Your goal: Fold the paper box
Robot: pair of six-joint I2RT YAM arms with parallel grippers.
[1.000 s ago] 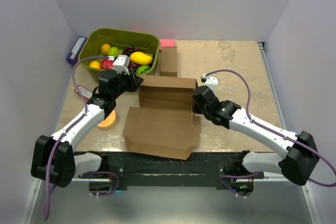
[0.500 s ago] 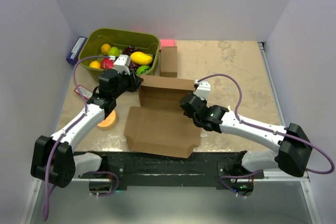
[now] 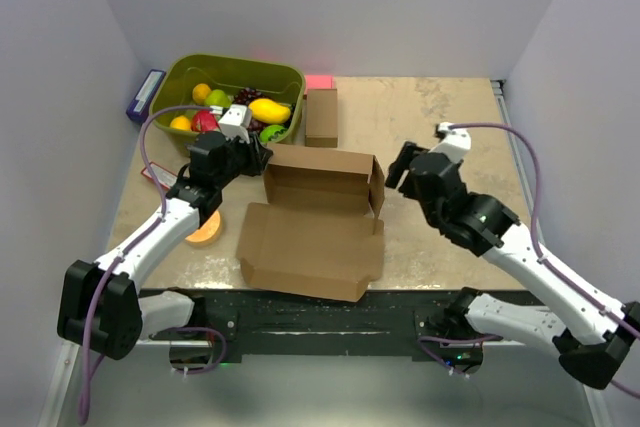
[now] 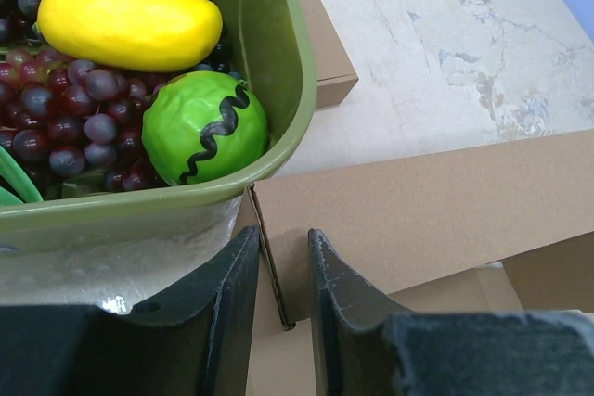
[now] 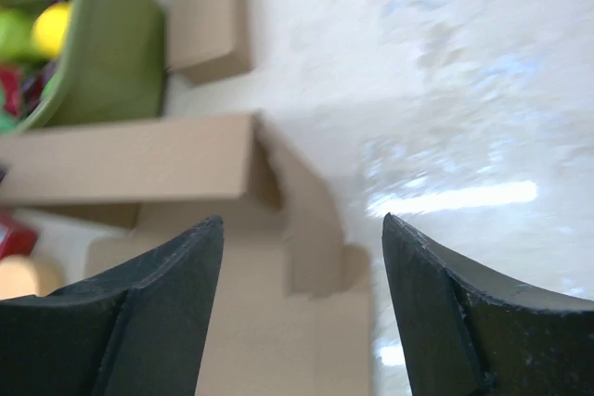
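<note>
Top view: paper box [image 3: 310, 242] just beside green tub [image 3: 238, 61], on its near side. Back wall and the flap away from tub upright, front panel flat. Left gripper [image 3: 258, 155] at box corner nearest tub. Right gripper [image 3: 400, 169] beyond box from tub.
Left wrist: jaws narrow, astride corner edge; clamped or not, cannot tell.
Right wrist: jaws wide, empty.
Judgement: partly formed; front walls and lid closing left.

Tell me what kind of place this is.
Likely a robot lab cell: plain walls enclose the table, a left arm and right arm sit at its edge, a green bin holds fruit.
</note>
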